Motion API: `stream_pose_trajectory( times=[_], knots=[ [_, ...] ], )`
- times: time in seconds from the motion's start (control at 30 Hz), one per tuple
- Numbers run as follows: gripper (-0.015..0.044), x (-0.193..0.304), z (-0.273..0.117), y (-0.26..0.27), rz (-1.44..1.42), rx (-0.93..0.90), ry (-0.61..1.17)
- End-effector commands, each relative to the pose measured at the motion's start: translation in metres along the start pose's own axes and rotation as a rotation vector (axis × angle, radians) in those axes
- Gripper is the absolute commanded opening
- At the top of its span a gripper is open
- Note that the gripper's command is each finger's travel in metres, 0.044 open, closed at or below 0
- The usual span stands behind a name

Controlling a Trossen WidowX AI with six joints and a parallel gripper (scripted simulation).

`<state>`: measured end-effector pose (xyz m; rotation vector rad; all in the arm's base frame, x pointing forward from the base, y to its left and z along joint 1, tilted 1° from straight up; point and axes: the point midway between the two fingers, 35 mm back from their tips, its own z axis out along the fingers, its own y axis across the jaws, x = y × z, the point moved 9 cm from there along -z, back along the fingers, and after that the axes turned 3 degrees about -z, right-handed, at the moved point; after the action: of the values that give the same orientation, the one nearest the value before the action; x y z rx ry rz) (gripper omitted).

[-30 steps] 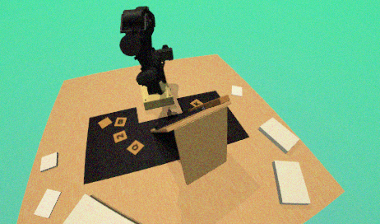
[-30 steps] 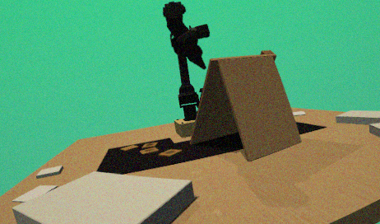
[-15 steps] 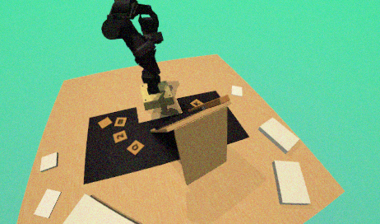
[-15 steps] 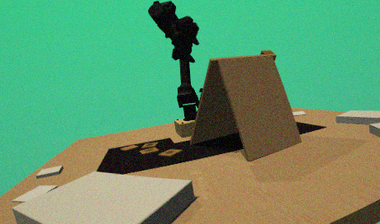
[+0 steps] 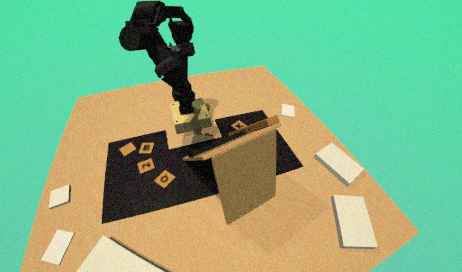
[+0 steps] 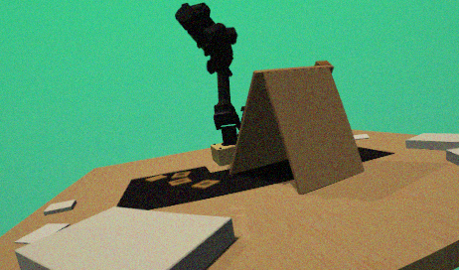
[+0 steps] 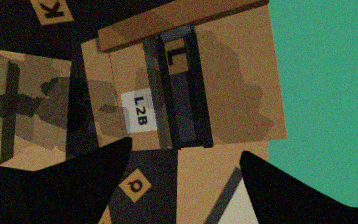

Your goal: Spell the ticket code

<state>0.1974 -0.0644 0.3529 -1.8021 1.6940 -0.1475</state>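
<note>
The surface (image 5: 300, 200) (image 6: 268, 233) is a pale, speckled wood-toned counter with angled corners, and beyond its edges there is only plain green, shading toward teal low down in the top view. A black rectangular mat (image 5: 135, 195) (image 6: 139, 191) lies on it, partly under a brown board standing like a tent (image 5: 247, 175) (image 6: 313, 129) (image 7: 240, 90), which throws a soft shadow over the wood. Flat off-white blocks (image 5: 355, 220) (image 6: 124, 238) of several sizes are spread around the outer parts of the surface, apart from the mat.

On the board's sloping face is a dark letter rail (image 7: 202, 100), with an orange-tan square tile marked L (image 7: 176, 56) inside, near the end by a brown wooden ledge (image 7: 180, 25). Beside the rail, a white printed ticket (image 7: 139, 111) reads L2B. Tan tiles marked 2 (image 5: 146, 166), B (image 5: 146, 148) and Q (image 5: 165, 179) (image 7: 135, 185) lie on the mat, with one whose letter cannot be read (image 5: 127, 149); the K tile (image 5: 239, 125) (image 7: 52, 10) lies on the board's other side. The black fingers stand wide apart with nothing between them, raised clear of the board.
</note>
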Motion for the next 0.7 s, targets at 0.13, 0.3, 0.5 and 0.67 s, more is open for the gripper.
stream_pose_trajectory(
  times=[0.13,0.3,0.5,0.67],
  knots=[
    [0.0340,0.074,0.040,0.005,0.774,-0.061,0.206],
    [0.0340,0.110,0.060,0.013,1.198,-0.041,0.319],
    [0.0340,0.140,0.076,0.022,1.560,0.006,0.422],
    [0.0340,0.164,0.090,0.033,1.870,0.072,0.517]
  ],
)
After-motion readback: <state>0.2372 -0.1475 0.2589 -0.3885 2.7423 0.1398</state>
